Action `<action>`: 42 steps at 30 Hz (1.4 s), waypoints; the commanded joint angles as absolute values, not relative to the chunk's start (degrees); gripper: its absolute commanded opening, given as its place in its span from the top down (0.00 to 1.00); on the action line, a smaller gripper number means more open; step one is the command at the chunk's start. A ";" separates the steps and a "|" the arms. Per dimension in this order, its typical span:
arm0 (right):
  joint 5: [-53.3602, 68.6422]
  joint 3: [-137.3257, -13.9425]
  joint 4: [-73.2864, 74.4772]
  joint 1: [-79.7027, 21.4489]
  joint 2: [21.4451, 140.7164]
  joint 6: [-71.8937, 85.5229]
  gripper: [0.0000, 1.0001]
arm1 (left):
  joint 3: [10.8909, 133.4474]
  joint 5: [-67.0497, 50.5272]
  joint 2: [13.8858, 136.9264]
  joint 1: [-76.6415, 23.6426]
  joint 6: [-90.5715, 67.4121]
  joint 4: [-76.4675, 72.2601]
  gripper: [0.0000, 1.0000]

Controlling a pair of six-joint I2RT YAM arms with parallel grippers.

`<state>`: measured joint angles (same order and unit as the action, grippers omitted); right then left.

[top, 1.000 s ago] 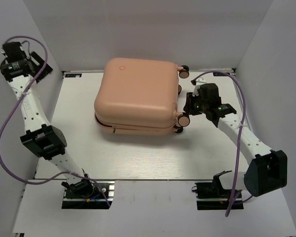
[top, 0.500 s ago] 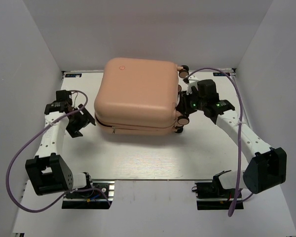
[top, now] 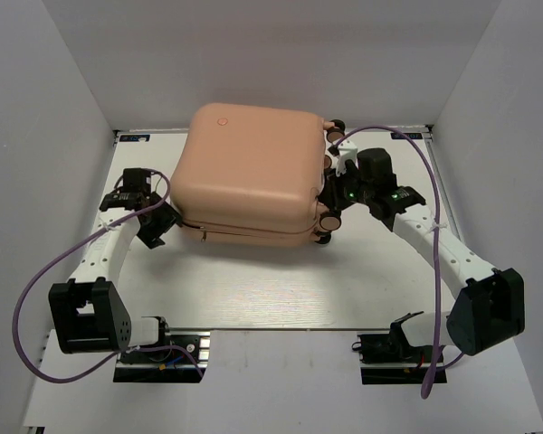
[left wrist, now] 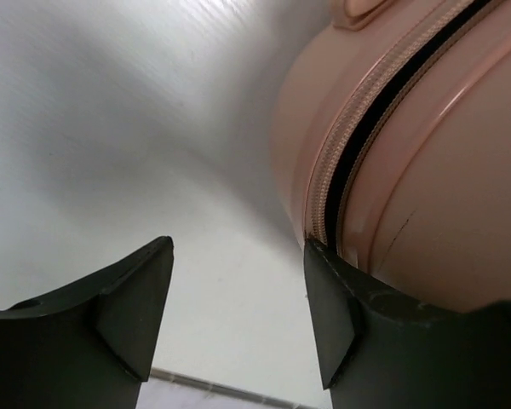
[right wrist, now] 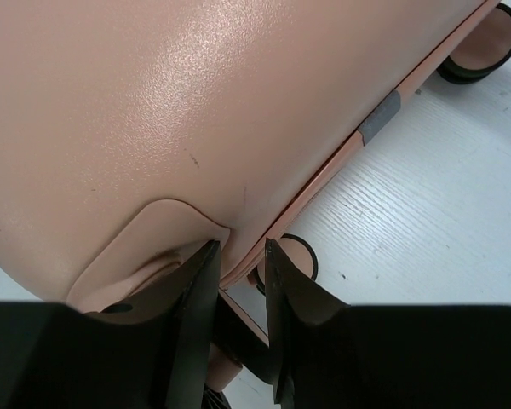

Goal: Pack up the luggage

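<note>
One white worktop [top: 253, 280], and one luggage [top: 249, 172] lay flat and closed at its far middle. The shell looked stiff, glossy and likely slick, and far too broad for you to span, so I'd have gone for the lip at the unzipped seam [left wrist: 358, 145], not the dome. It was probably bulky more than heavy. Two claws: the left claw [left wrist: 238, 290] stood apart, its inner finger at the seam. The right claw [right wrist: 241, 256] was nearly together at the wheel end, and I can't tell if it pinched the rim. At least three wheels [top: 329, 220] showed.
</note>
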<state>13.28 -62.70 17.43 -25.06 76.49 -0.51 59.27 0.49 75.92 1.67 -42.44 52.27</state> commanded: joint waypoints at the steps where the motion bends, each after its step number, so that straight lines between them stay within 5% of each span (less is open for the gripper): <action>1: 17.14 -59.50 12.21 -28.30 78.75 0.44 0.66 | 56.25 3.43 75.76 1.23 -47.72 47.73 0.28; 9: 9.67 -59.68 14.15 -28.04 75.50 0.26 0.66 | 54.49 4.48 67.42 1.49 -49.48 43.95 0.28; 20: 8.18 -59.77 14.86 -28.04 74.27 0.26 0.66 | 55.82 6.06 70.57 2.72 -49.30 44.04 0.34; 23: 9.40 -59.85 15.73 -27.86 74.01 6.18 0.66 | 51.70 5.28 72.51 2.37 -50.09 38.51 0.37; 30: 18.36 -61.08 18.81 -28.12 75.58 -6.67 0.64 | 48.34 5.27 78.74 -1.48 -50.36 30.33 0.38; 33: 23.89 -62.75 20.48 -28.04 76.98 -8.25 0.64 | 49.04 5.36 82.08 -2.72 -50.54 29.44 0.47; 36: 28.21 -64.16 18.99 -28.13 78.66 -7.83 0.64 | 49.83 5.18 86.20 -3.51 -50.28 29.44 0.72; 37: 28.65 -64.33 16.81 -28.21 79.01 -5.91 0.64 | 50.01 5.19 86.74 -3.95 -50.10 29.36 0.94; 38: 28.13 -64.68 15.66 -28.21 79.19 -5.11 0.64 | 51.31 4.92 87.44 -4.04 -49.92 29.79 1.00; 42: 15.70 -72.58 17.56 -28.21 80.07 -2.99 0.57 | 52.38 6.15 86.85 -4.57 -48.78 32.43 1.00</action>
